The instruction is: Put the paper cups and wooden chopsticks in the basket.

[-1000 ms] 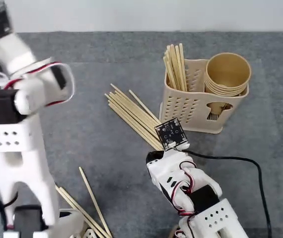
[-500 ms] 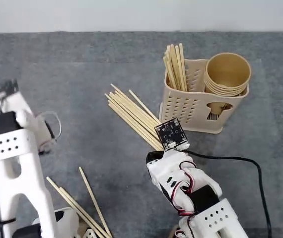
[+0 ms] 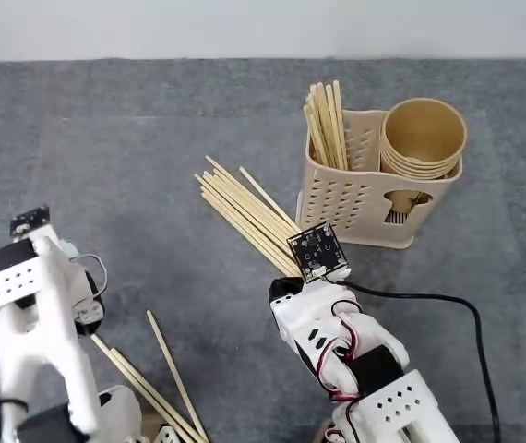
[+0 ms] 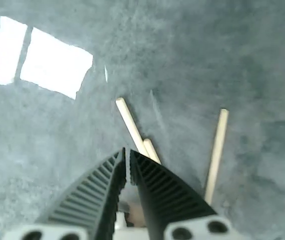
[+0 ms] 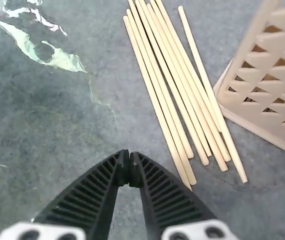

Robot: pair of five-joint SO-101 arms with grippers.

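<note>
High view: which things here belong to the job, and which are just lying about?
Job: basket, paper cups stacked in it, standing chopsticks beside them, loose bundle by the basket, scattered chopsticks apart from it.
Lying about: black cable, grey mat.

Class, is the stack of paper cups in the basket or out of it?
In. The cups stand nested inside the basket, rims above its wall.

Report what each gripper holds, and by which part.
Nothing is held. The left gripper is shut above loose chopsticks; the right gripper is shut beside the chopstick bundle.
</note>
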